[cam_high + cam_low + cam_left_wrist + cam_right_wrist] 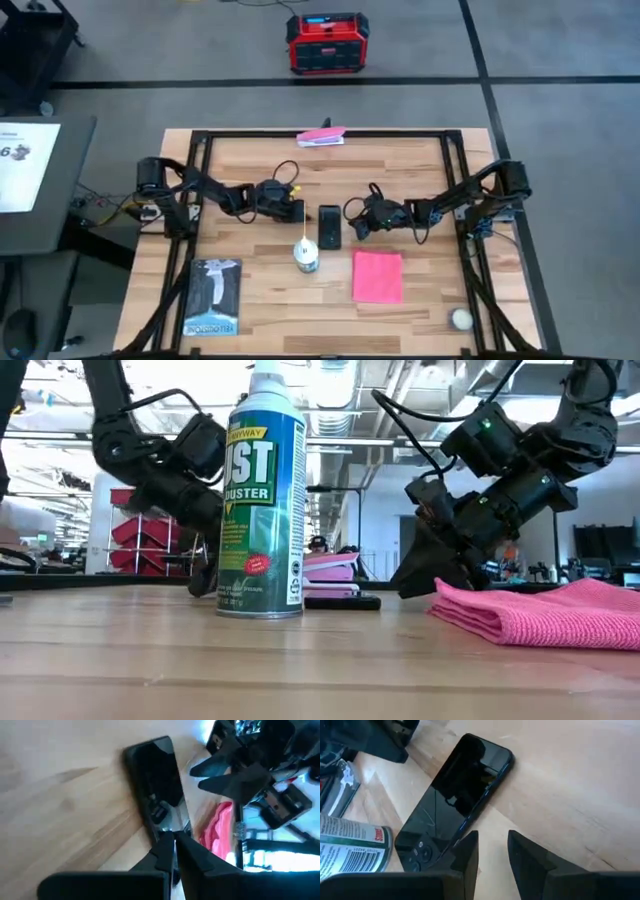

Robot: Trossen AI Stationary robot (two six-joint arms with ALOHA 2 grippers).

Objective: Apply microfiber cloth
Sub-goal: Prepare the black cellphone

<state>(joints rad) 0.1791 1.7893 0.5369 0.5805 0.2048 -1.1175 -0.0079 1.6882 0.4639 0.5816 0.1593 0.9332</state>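
Bright pink microfiber cloth [377,277], black phone [329,227], green-and-white can [261,500], pale wood table [400,165].

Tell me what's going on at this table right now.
Two robot arms flank a black phone lying flat mid-table. The left gripper hovers by one long side with its fingers closed, the right gripper by the other, fingers slightly apart; neither holds anything. The pink microfiber cloth lies untouched on the wood beside the right arm. A duster can stands upright near the phone.
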